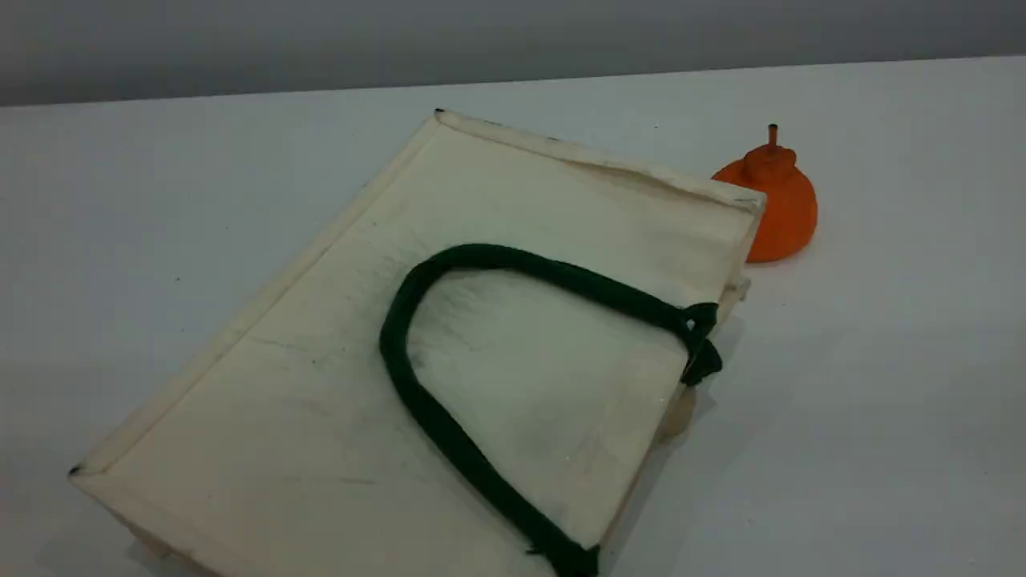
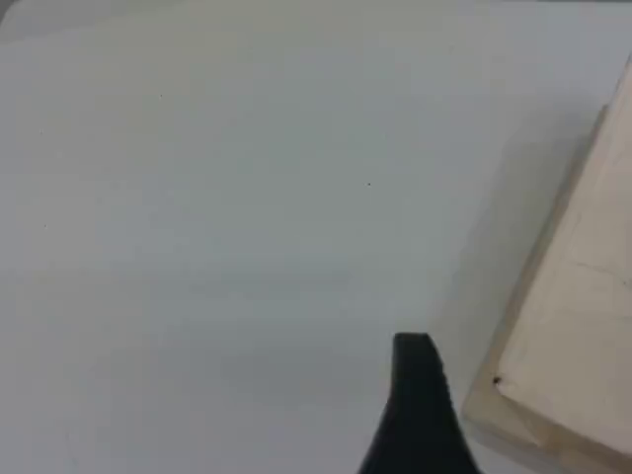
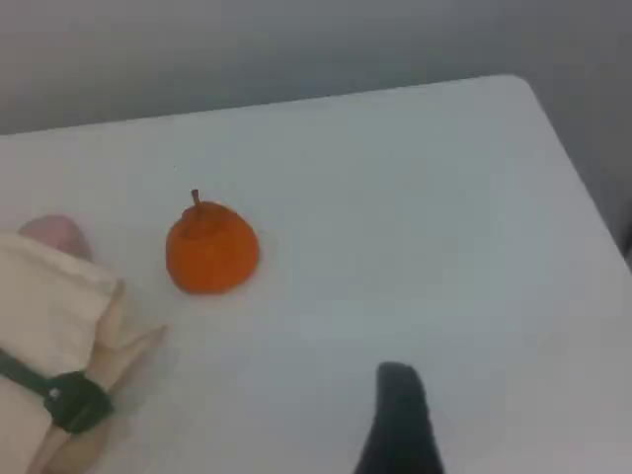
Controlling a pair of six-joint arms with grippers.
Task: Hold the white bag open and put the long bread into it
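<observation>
The white bag [image 1: 337,377] lies flat on the table, mouth toward the right, with one dark green handle [image 1: 397,353] looped across its upper face. One of its corners [image 2: 573,336] fills the right of the left wrist view, and its mouth end [image 3: 44,296] with the handle knot [image 3: 74,400] shows in the right wrist view. The long bread is out of view. Neither arm appears in the scene view. The left gripper's fingertip [image 2: 415,360] hovers over bare table just left of the bag corner. The right gripper's fingertip [image 3: 395,395] hangs over bare table, right of the bag mouth. Nothing is between the fingers.
An orange pumpkin-shaped thing [image 1: 773,204] with a stem stands behind the bag's right corner; it also shows as the pumpkin [image 3: 210,249] in the right wrist view. A pale round bun [image 3: 54,234] peeks out behind the bag. The table's far right corner [image 3: 523,84] is close.
</observation>
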